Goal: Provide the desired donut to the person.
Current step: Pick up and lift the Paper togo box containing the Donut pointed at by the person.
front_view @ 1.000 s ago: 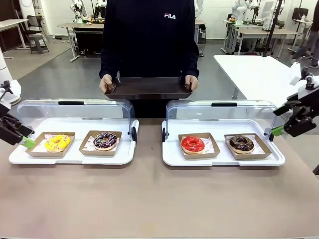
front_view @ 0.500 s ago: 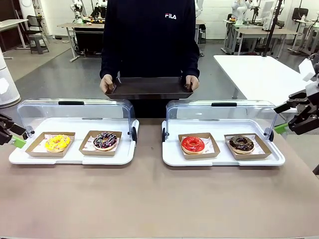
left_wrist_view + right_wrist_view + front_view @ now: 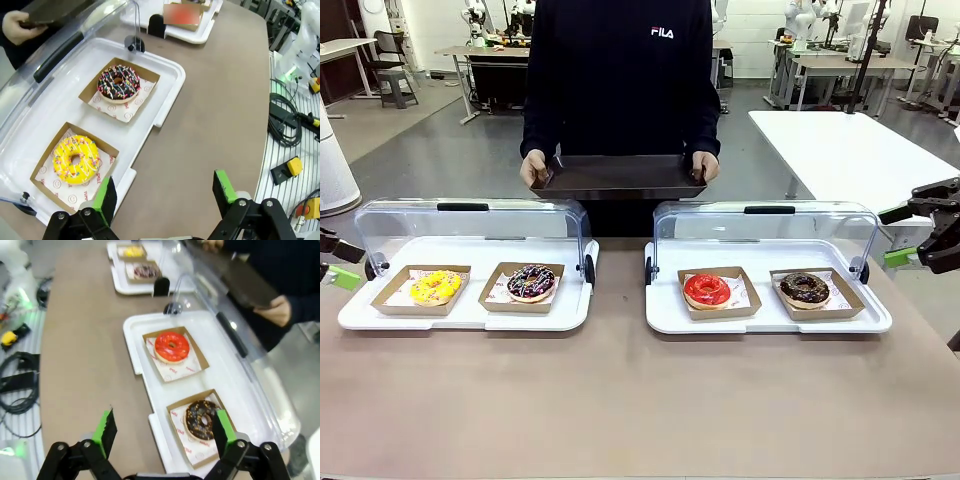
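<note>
The person [image 3: 620, 80] in a dark navy FILA sweatshirt stands at the far side, both hands holding a dark tray [image 3: 618, 176]. Two white display trays lie on the table. The left one holds a yellow donut [image 3: 436, 287] [image 3: 76, 159] and a chocolate sprinkled donut [image 3: 531, 282] [image 3: 118, 83]. The right one holds a red donut [image 3: 706, 290] [image 3: 172, 346] and a dark chocolate donut [image 3: 805, 288] [image 3: 201, 419]. My left gripper [image 3: 334, 260] [image 3: 165, 192] is open at the far left edge. My right gripper [image 3: 912, 236] [image 3: 163, 431] is open beyond the right tray's end.
Each donut sits in a brown cardboard tray on paper. Clear hinged lids [image 3: 470, 224] [image 3: 765, 232] stand open behind both display trays. The brown table [image 3: 640, 400] is bare in front. Cables and a yellow box [image 3: 289, 167] lie beside the table.
Both arms have drawn outward, away from the trays: the left gripper toward the left edge, the right gripper toward the right edge. The person and the donuts have not moved.
</note>
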